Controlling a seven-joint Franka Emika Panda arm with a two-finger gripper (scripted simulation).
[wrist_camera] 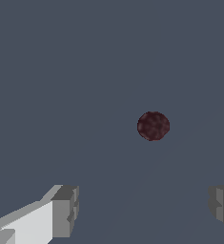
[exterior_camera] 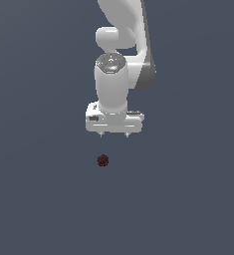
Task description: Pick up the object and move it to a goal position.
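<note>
The tool (exterior_camera: pixel 114 134) is released, its two fingers (wrist_camera: pixel 65 212) spread wide with nothing between them. The berry (exterior_camera: pixel 103 160) lies on the grey worktop (exterior_camera: pixel 39 199), apart from the tool; in the exterior view it shows below the fingertips, slightly toward that view's left.

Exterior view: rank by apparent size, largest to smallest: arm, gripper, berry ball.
1. Arm, by far the largest.
2. Gripper, the wide white hand under the arm, fingers apart.
3. Berry ball, tiny, lying clear of the gripper.
No close calls.
</note>
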